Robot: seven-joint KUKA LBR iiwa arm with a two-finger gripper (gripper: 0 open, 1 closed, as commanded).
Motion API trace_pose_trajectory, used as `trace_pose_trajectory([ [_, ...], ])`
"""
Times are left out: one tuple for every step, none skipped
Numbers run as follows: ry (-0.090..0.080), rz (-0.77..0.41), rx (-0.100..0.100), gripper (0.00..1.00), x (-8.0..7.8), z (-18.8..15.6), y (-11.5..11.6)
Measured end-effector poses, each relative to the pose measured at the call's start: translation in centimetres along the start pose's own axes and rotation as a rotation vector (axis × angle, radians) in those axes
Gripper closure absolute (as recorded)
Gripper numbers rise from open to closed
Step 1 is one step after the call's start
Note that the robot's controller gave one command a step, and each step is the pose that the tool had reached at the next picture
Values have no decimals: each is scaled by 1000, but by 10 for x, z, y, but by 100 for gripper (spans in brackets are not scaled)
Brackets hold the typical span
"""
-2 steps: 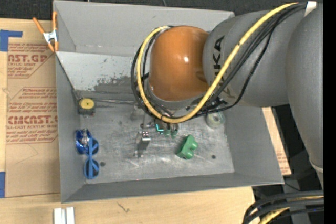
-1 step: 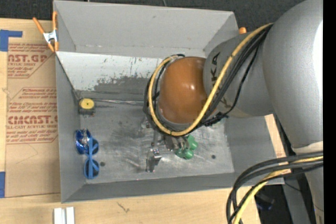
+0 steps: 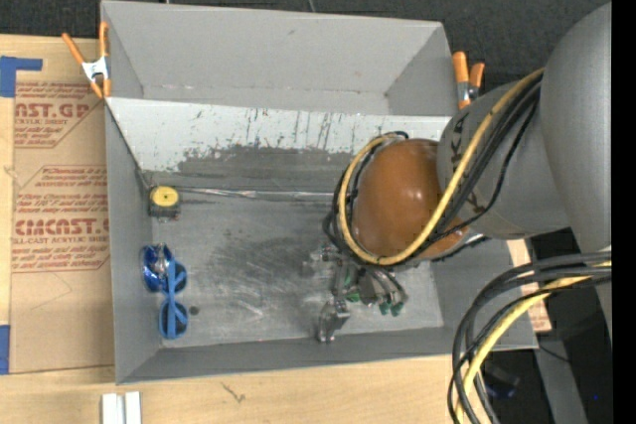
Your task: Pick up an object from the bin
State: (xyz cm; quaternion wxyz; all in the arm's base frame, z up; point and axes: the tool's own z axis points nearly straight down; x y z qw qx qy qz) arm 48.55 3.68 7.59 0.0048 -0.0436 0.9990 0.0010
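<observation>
Grey metal bin (image 3: 268, 55) on my screen, and the arm's jaws hung low over the floor, close to the wall at the view's bottom edge. I could not tell whether they were spread or pressed together. A small yellow round disc (image 3: 163, 199) and a blue plastic pair of toy glasses (image 3: 167, 293) lay far left, well apart from them.
</observation>
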Motion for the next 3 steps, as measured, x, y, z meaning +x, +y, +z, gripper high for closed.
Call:
trace_pose_trajectory([
  [2,72,2,0,-17,4,-73],
  [3,67,0,100,-17,2,-70],
  [1,-11,4,100,-7,-153,-90],
])
